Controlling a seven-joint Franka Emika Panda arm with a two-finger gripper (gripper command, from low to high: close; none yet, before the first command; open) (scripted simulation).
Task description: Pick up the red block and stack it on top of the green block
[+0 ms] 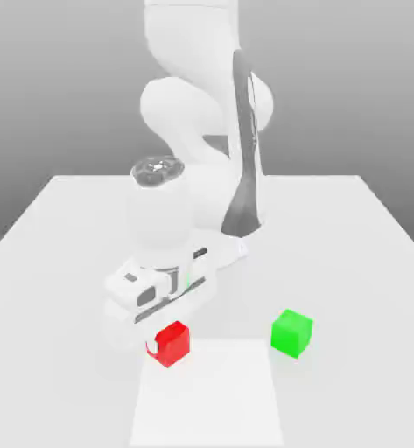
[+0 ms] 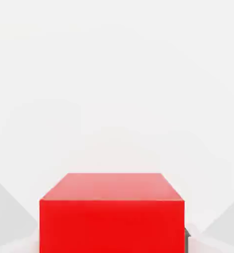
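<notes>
The red block (image 1: 173, 342) rests on the white table (image 1: 61, 236), near its front edge. My gripper (image 1: 168, 346) has come straight down over it, and its fingers press against two opposite sides of the cube. In the hand view the red block (image 2: 112, 212) looms close, with a dark finger pad (image 2: 187, 240) flat against its side. The green block (image 1: 291, 332) stands alone on the table, a short way toward the exterior view's right of the red one, with nothing touching it.
The white arm (image 1: 201, 114) rises from the back of the table and arches over its middle. A brighter rectangular patch (image 1: 206, 398) marks the table surface in front of the two blocks.
</notes>
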